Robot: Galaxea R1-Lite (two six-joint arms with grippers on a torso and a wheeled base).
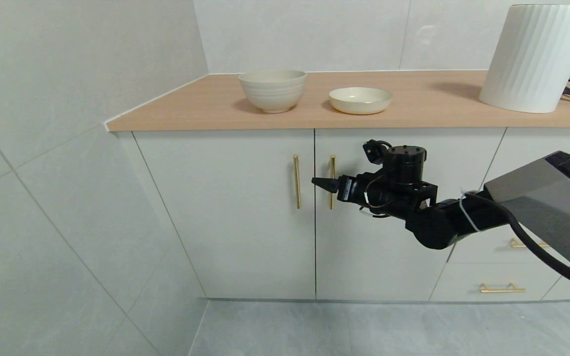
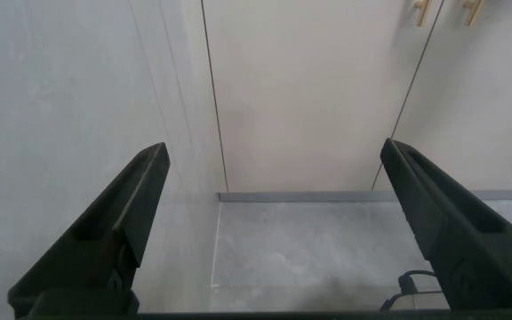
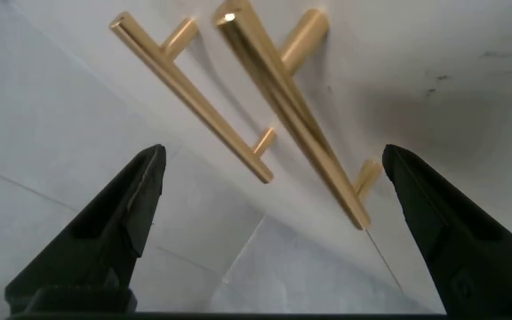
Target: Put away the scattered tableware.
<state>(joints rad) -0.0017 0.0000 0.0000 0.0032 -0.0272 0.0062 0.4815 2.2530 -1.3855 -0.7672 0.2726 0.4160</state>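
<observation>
Handle (image 1: 333,165) of the right door (image 1: 374,262) stands upright at mid-frame, just ahead of the right gripper (image 1: 320,182), spread wide and empty.

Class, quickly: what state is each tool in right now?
Left tool: open, empty.
Right tool: open, empty, by a handle.

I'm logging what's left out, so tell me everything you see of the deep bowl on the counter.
The deep bowl is cream, apparently glazed ceramic, with horizontal ridges around its wall. It stands upright on the wooden countertop near its left end, left of the shallow dish and apart from it. Only the countertop touches it.
</observation>
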